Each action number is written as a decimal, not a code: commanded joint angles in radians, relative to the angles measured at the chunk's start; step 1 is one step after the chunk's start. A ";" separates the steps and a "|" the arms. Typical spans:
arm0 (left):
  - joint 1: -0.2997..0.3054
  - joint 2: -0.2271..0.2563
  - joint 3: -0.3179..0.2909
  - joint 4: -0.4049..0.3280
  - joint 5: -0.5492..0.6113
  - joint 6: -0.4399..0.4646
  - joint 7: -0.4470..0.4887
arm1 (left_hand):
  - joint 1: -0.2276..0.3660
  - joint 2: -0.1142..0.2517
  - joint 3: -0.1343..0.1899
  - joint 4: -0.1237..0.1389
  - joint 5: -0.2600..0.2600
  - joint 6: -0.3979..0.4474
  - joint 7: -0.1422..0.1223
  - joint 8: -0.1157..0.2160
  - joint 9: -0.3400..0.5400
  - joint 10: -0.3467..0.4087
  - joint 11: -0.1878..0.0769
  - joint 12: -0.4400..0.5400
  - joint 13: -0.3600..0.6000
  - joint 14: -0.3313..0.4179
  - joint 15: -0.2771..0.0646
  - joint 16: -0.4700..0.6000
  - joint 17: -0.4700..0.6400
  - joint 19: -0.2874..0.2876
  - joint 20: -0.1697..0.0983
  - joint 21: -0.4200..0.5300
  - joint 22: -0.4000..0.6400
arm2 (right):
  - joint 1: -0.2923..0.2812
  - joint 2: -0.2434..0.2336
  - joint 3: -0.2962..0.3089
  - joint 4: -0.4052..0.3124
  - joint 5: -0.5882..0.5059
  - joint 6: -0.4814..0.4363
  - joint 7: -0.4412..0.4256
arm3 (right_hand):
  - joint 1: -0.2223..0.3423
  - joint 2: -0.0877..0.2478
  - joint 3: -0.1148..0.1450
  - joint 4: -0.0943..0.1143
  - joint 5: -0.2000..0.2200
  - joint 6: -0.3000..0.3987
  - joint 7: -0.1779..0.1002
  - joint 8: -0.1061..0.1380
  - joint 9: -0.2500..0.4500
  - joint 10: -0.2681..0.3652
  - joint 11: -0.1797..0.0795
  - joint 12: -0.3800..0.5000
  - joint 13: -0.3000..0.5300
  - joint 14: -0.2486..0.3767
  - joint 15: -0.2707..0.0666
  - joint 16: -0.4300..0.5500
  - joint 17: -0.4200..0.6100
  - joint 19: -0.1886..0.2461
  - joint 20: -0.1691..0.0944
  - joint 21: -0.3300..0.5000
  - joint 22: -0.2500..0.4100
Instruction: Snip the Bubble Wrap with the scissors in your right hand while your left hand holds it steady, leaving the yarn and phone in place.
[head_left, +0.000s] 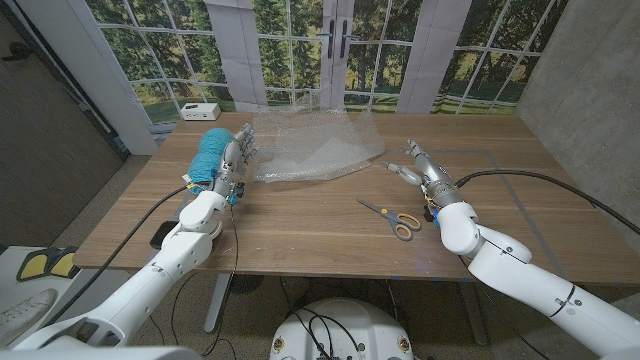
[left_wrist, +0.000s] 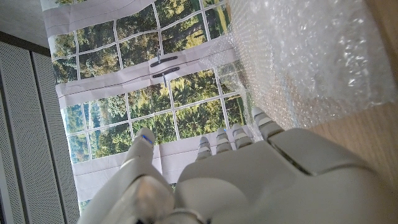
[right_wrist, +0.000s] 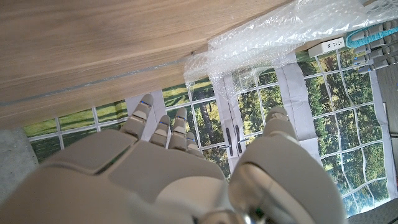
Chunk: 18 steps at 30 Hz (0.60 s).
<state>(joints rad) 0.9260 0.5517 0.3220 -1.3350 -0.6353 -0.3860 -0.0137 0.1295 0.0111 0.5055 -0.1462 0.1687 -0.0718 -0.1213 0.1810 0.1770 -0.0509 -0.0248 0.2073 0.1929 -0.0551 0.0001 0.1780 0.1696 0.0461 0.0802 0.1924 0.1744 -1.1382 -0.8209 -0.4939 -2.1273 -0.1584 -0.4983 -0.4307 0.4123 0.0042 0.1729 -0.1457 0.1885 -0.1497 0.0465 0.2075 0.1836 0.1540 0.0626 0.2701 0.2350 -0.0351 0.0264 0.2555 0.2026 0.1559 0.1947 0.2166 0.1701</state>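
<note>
A clear sheet of bubble wrap (head_left: 310, 150) (left_wrist: 311, 56) (right_wrist: 280, 31) lies crumpled at the table's far middle. My left hand (head_left: 232, 160) (left_wrist: 249, 180) is open, fingers apart, right at the wrap's left edge, beside the teal yarn (head_left: 208, 160) (right_wrist: 373, 34). Whether it touches the wrap I cannot tell. My right hand (head_left: 420, 170) (right_wrist: 174, 174) is open and holds nothing, just right of the wrap's right corner. The scissors (head_left: 392, 217), with pale yellow handles, lie on the table nearer the front than the right hand. A dark phone (head_left: 162, 234) peeks out beside my left forearm.
A white box (head_left: 200, 110) (right_wrist: 326, 46) with sockets sits at the table's far left edge. Bare wooden table (head_left: 300, 230) stretches between the wrap and the front edge. A wall of window panes stands behind the table.
</note>
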 joint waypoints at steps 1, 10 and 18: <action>0.007 0.001 0.002 -0.012 0.003 0.000 0.004 | 0.014 0.001 -0.002 0.002 0.004 0.008 -0.001 0.007 0.003 0.000 0.008 0.005 0.002 0.002 0.004 0.006 0.005 0.006 0.002 0.005 0.002 | -0.024 -0.019 0.004 -0.044 -0.018 -0.046 -0.004 | -0.002 -0.007 0.001 0.006 -0.003 -0.001 -0.011 0.000 0.005 0.018 0.002 0.010 0.005 0.013 0.001 0.007 0.003 0.008 0.002 -0.001 0.005; 0.015 -0.002 0.000 -0.020 -0.001 -0.004 0.009 | 0.015 0.002 -0.003 0.002 0.004 0.011 -0.001 0.008 0.003 0.004 0.007 0.007 0.002 0.005 0.004 0.006 0.005 0.009 0.000 0.005 0.001 | -0.019 -0.028 -0.017 -0.061 -0.050 -0.082 0.003 | -0.007 -0.011 -0.004 0.008 -0.003 -0.002 -0.012 -0.002 0.005 0.035 0.000 0.016 0.011 0.032 -0.009 0.014 0.007 0.037 -0.013 0.005 0.006; 0.020 -0.006 -0.002 -0.021 -0.011 -0.005 0.004 | 0.016 0.003 -0.003 0.002 0.004 0.013 -0.001 0.008 0.003 0.006 0.007 0.007 0.002 0.006 0.003 0.006 0.005 0.011 0.001 0.005 0.001 | -0.016 -0.039 -0.029 -0.075 -0.066 -0.109 0.018 | -0.009 -0.011 -0.007 0.011 -0.003 -0.012 -0.009 -0.007 0.006 0.017 0.005 0.007 0.016 0.053 0.000 0.021 0.011 0.047 -0.001 0.004 0.006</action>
<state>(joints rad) 0.9388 0.5500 0.3228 -1.3510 -0.6351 -0.3887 -0.0079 0.1340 0.0156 0.5056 -0.1462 0.1687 -0.0625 -0.1196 0.1850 0.1770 -0.0456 -0.0194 0.2113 0.1929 -0.0531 0.0021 0.1780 0.1696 0.0517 0.0747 0.1924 0.1744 -1.1554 -0.8449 -0.5050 -2.1785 -0.2022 -0.5719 -0.4304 0.4054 -0.0026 0.1672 -0.1403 0.1886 -0.1506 0.0367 0.2032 0.1836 0.1801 0.0687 0.2778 0.2477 0.0098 0.0214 0.2708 0.2099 0.1897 0.1893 0.2166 0.1750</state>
